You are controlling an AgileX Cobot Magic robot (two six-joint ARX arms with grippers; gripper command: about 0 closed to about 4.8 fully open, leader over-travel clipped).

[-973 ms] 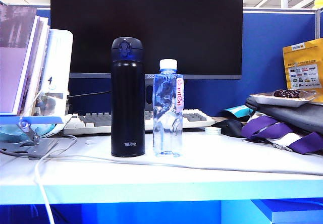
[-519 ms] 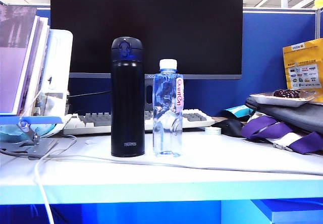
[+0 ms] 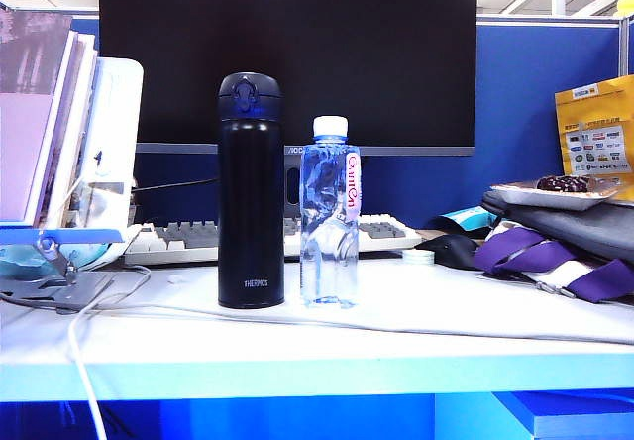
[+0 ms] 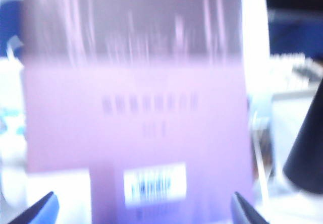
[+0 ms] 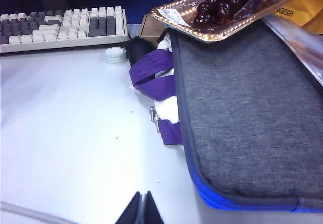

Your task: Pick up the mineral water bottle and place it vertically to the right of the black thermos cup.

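The black thermos cup (image 3: 251,202) stands upright on the white desk (image 3: 426,311) in the exterior view. The mineral water bottle (image 3: 330,222) stands upright just to its right, a narrow gap between them. Neither gripper shows in that view. In the blurred left wrist view my left gripper (image 4: 144,204) is open, its fingertips (image 4: 45,206) wide apart in front of a purple book cover (image 4: 136,108), with nothing between them. My right gripper (image 5: 142,209) is shut and empty over bare desk beside a grey bag (image 5: 242,108).
A dark monitor (image 3: 287,54) and a keyboard (image 3: 188,242) stand behind the two bottles. Books on a stand (image 3: 50,133) fill the left. A tray of dark fruit (image 5: 222,7) lies on the grey bag with purple straps (image 5: 151,77). A white cable (image 3: 79,361) crosses the front.
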